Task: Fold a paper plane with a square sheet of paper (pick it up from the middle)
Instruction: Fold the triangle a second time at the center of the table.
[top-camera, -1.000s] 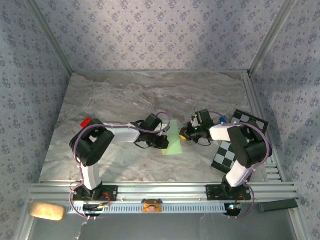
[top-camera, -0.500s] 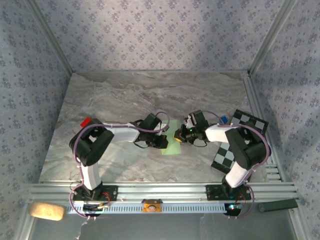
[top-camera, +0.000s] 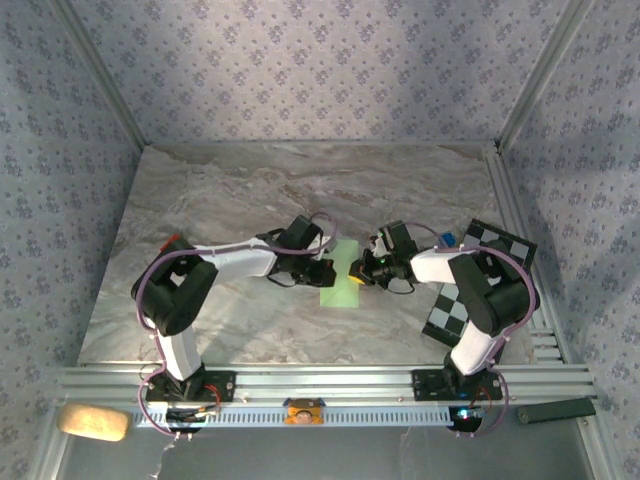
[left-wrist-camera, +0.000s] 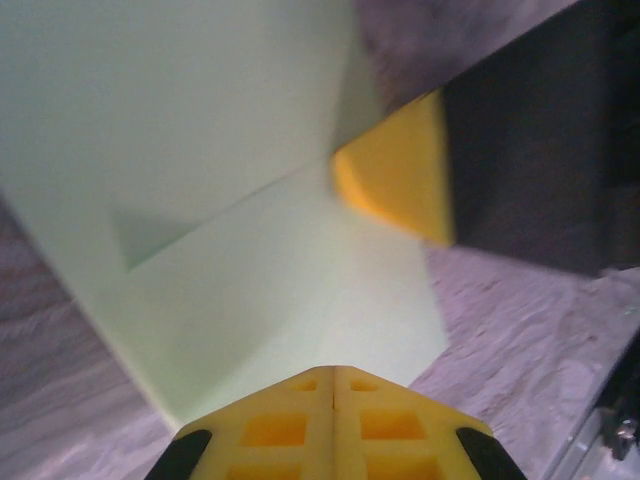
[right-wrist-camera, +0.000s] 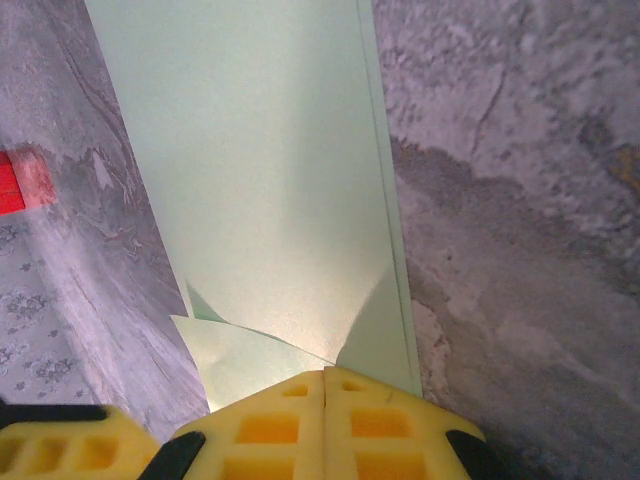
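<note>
though blurred, paper (right-wrist-camera: 270, 180) seemingly under fingers (right-wrist-camera: 290, 395)

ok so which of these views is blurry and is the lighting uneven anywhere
Left wrist: softest view, the green paper pale and out of focus, the right gripper beyond it blurred. Right wrist: paper creases and marble table sharp, the red piece at the left edge fuzzy. Top external: even light, back wall brighter in the middle, no glare.
</note>
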